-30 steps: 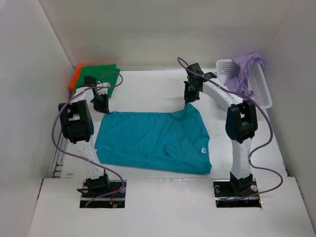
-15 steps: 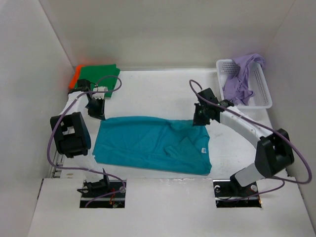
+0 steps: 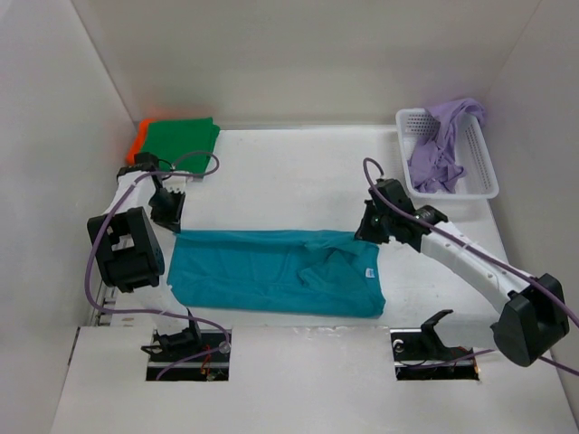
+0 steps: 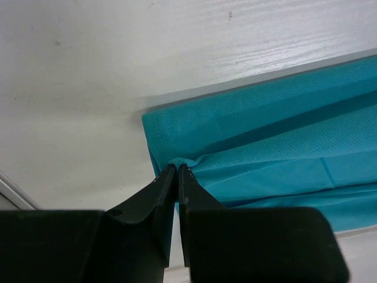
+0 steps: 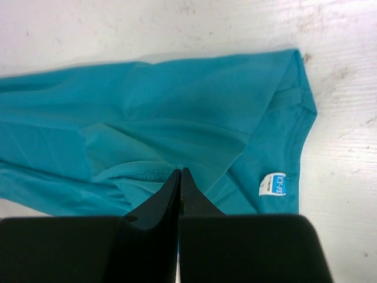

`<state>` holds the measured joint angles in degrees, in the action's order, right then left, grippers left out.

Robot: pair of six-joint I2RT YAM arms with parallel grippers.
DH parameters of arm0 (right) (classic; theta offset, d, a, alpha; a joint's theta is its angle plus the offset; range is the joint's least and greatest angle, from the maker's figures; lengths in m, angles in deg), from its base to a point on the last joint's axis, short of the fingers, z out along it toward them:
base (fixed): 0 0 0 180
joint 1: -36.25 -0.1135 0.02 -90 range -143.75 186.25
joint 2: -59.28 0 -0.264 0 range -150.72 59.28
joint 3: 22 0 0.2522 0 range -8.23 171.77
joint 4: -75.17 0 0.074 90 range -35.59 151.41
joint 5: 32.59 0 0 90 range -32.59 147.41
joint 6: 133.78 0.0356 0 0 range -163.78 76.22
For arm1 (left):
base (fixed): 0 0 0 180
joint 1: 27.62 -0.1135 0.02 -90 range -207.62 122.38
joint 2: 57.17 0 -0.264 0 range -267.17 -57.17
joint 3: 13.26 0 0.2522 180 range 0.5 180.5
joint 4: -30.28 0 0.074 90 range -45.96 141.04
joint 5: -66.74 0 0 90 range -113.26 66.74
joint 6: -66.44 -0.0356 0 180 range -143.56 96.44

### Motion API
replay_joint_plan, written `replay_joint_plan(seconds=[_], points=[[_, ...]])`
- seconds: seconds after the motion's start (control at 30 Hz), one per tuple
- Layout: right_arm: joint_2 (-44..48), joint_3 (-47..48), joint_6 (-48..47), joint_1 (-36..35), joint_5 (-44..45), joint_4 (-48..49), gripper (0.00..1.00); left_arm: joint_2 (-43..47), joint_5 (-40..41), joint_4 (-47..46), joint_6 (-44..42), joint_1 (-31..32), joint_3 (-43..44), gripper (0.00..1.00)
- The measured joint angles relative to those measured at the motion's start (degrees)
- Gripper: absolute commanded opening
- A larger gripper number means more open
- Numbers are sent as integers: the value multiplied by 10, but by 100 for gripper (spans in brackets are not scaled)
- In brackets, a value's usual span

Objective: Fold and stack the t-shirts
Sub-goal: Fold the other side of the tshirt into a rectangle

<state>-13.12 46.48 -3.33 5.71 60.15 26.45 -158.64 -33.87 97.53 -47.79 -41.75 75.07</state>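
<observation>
The teal t-shirt point(image 3: 271, 273) lies as a long band on the table, its far edge doubled over toward the near side. My left gripper point(image 3: 169, 219) is shut on the shirt's far left corner point(image 4: 177, 164), with a pinch of cloth between its tips. My right gripper point(image 3: 370, 230) is shut on a hem fold point(image 5: 180, 171) near the collar, beside the white size label point(image 5: 274, 184). A green t-shirt point(image 3: 183, 137) lies folded on an orange one point(image 3: 138, 137) in the far left corner. The lavender t-shirt point(image 3: 441, 145) hangs crumpled in the basket.
The white mesh basket point(image 3: 482, 168) stands at the far right by the wall. White walls close in the table on the left, back and right. Purple cables loop off both arms.
Both grippers have come toward the near side, dragging the teal shirt's far edge over itself. The spread shirt has become a narrower band. The right arm stretched low across the table.
</observation>
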Motion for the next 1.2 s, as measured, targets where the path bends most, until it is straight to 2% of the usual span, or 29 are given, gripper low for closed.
replay_joint_plan(seconds=[0.27,0.4,0.47,0.57,0.7,0.8,0.97,1.07,1.2], points=[[11,-78,45,-44,1,14,0,0,24,2,-26,7,-27,8],[11,-103,63,-56,2,24,2,0,41,0,-35,7,-36,13],[11,-111,70,-59,2,32,6,1,50,-2,-41,11,-42,22],[11,-126,77,-60,1,43,10,2,67,-7,-49,16,-52,41],[11,-140,84,-60,1,48,4,22,89,-17,-54,26,-56,51],[8,-143,89,-61,1,59,4,80,108,-43,-58,45,-56,59],[-14,-143,91,-63,-2,84,3,206,142,-106,-81,132,-52,64],[-36,-138,89,-58,-6,102,2,246,151,-142,-101,227,-48,63],[-71,-123,82,-19,-19,134,1,238,134,-161,-114,387,-47,55]])
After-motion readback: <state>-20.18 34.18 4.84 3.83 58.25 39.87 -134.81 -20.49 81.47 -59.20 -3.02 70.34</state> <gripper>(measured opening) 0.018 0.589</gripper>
